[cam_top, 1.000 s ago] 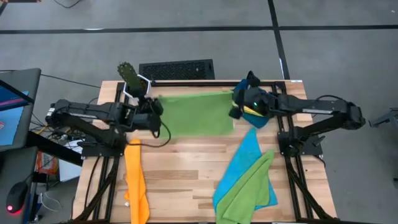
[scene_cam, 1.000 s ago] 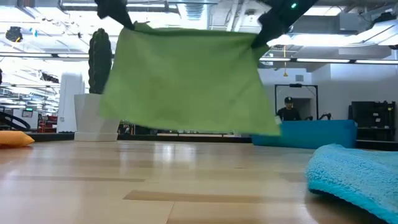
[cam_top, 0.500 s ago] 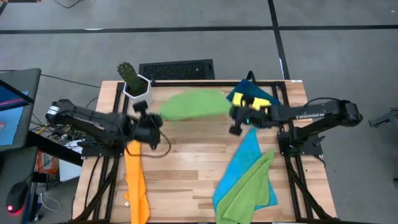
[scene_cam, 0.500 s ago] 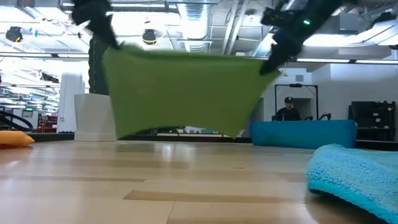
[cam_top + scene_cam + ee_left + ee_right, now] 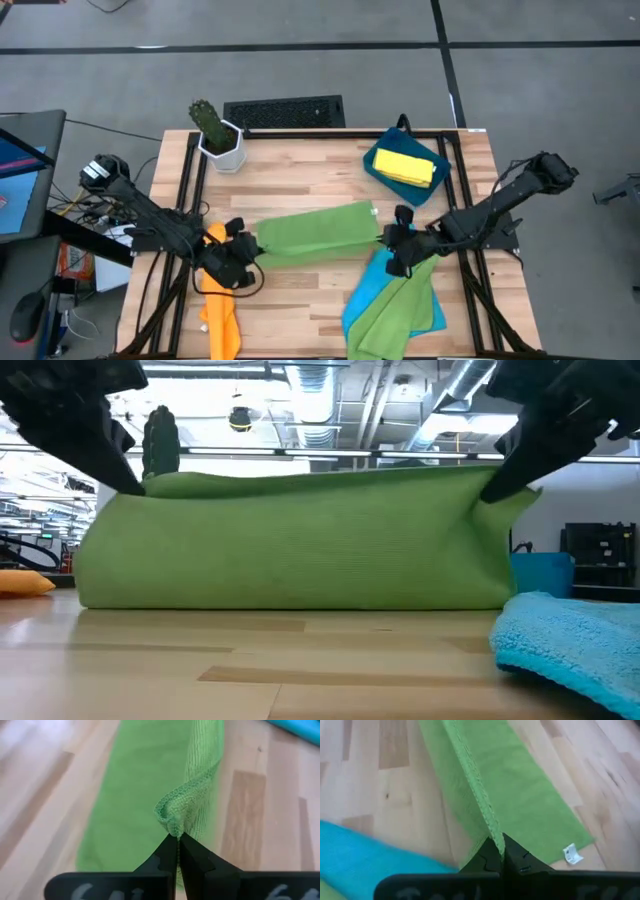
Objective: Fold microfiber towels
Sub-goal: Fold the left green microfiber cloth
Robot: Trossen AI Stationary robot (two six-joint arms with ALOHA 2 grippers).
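Just below the middle of the high view, a lime green towel [image 5: 315, 232] was stretched left to right between the two arms, its lower part already resting on the wooden table [image 5: 300, 180] while the top edge was held up. The left gripper [image 5: 243, 250], at lower left of centre, had its fingers pressed together on one corner; its wrist view showed the bunched hem caught between the dark tips [image 5: 172, 831]. The right gripper [image 5: 395, 243], right of centre, was likewise clamped on the opposite corner, the stitched edge running straight out from its tips [image 5: 492, 837]. In the low view the cloth [image 5: 300, 540] formed a broad, taut band whose bottom met the table along a nearly straight line. The step in hand looked like laying the held edge over to make a fold. To do it well, both corners would need to travel together at matching height and keep even tension, so the hem lands parallel to the edge beneath, without a twist. The blue towel [image 5: 400, 262] and second green towel [image 5: 395, 315] lay just beside the right gripper, at lower right; they could snag if it swept low.
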